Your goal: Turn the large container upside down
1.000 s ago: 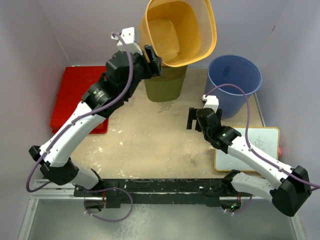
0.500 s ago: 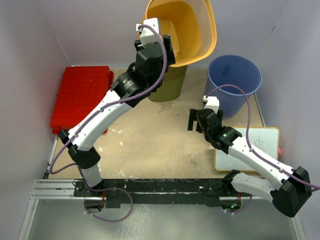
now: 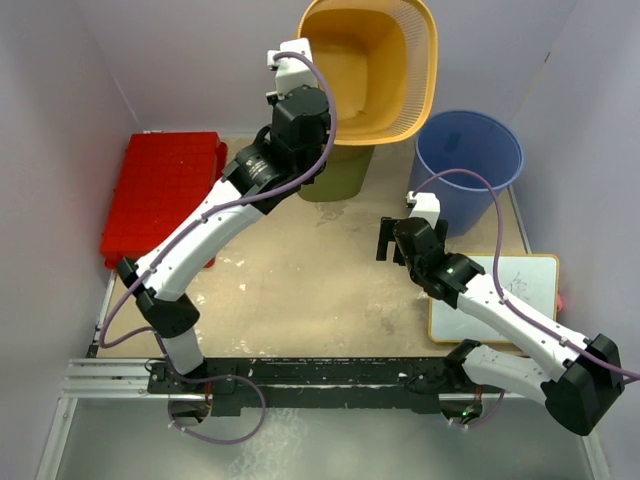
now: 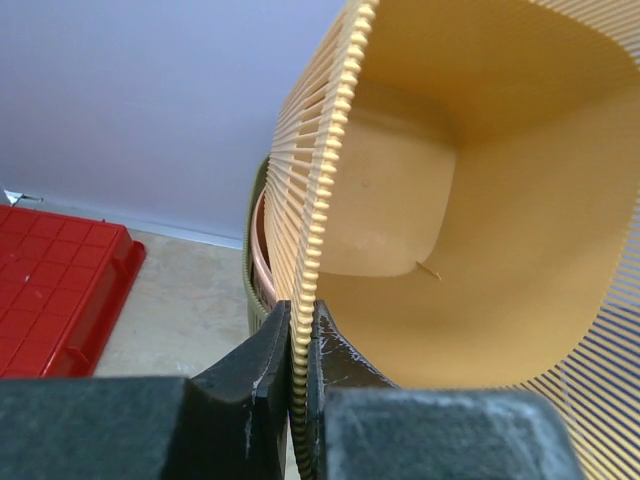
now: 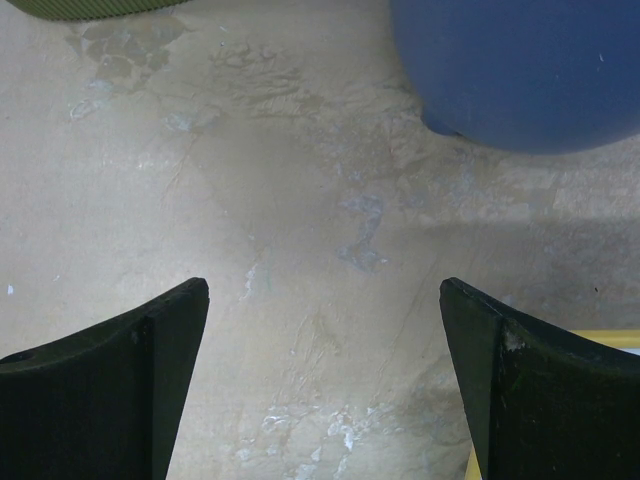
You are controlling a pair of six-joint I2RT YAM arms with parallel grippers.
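Red tray (image 3: pixel 165 190) lies flat at far left of the table (image 3: pixel 300 290), by the left wall. Olive green ribbed bin (image 3: pixel 335 178) stands upright at far centre. Blue bucket (image 3: pixel 470 165) stands upright to its right, close but apart. Whiteboard lies flat at near right. Tabletop is beige, scuffed, with whitish stains.

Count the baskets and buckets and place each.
3: yellow basket at the back, pinched at its rim by the left claw; olive basket under it; blue bucket to its right. Others may nest inside.

Any marks on the whiteboard (image 3: pixel 520 290) are too small to read.
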